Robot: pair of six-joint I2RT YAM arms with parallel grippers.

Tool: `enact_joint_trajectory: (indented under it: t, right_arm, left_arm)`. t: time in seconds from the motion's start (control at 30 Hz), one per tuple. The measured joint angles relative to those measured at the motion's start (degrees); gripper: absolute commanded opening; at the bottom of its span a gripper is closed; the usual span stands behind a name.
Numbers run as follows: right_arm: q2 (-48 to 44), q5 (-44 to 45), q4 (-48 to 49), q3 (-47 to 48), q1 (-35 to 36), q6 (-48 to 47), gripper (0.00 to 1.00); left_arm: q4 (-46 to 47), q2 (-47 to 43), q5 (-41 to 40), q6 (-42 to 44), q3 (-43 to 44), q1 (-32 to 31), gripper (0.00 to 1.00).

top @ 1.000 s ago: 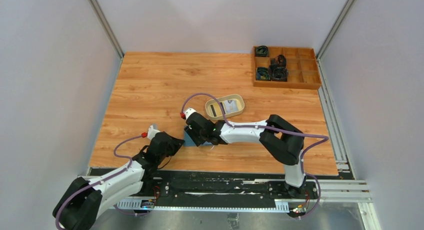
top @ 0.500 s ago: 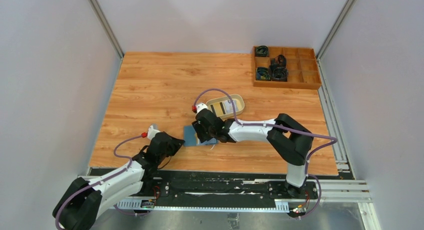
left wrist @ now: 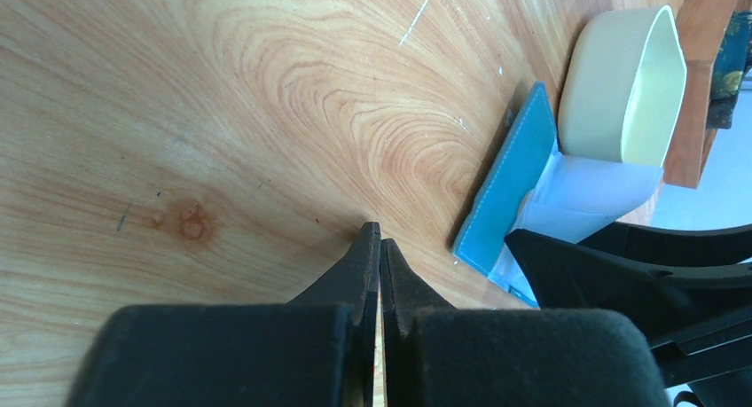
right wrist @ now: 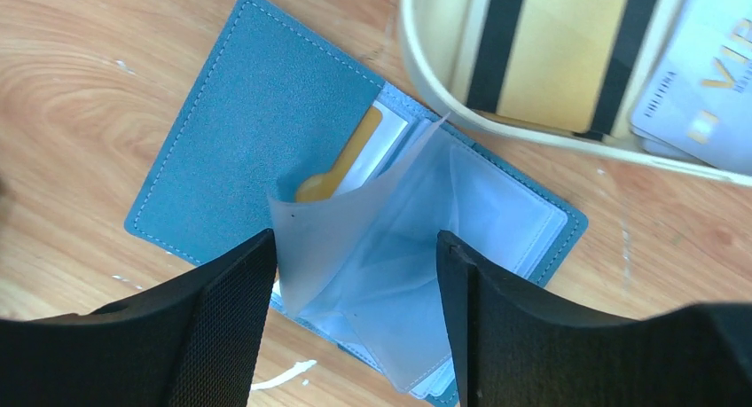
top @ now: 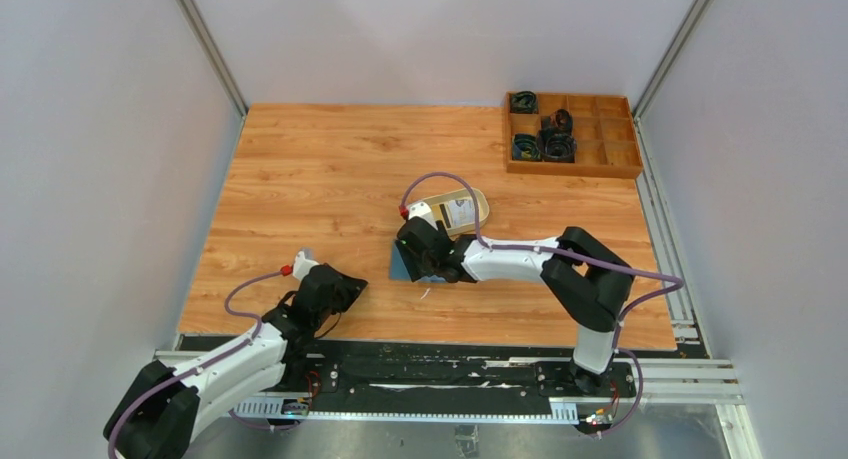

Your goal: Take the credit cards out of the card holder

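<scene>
Our right gripper (right wrist: pixel 355 238) stood open over the card holder (right wrist: pixel 248 141), whose far edge lay beside the tray (right wrist: pixel 415 61). Our left gripper (left wrist: pixel 379 238) sat shut, empty, well apart.

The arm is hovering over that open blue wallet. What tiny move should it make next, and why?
Probably shift the right pincer toward the yellow card and close on its exposed edge. The pincer stands open over the card holder with only clear sleeves between its fingers, that card sits tucked in a slot, and other cards lie in the beige tray.
</scene>
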Motion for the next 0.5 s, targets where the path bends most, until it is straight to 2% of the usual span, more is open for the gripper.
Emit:
enact_joint_trajectory:
  t: [0.27,0.5]
  right_arm:
    - [-2.56,2.58,-1.36,-2.64,-0.07,-0.11,0.7]
    - [-3.23,-4.02,1.9,-4.15,-0.07,-2.91,0.69]
  left_arm:
    - [-0.09,-0.07,-0.2,0.15,0.0,0.0,0.0]
    - [2.95,3.08,1.6,4.98,0.83,0.0,0.0]
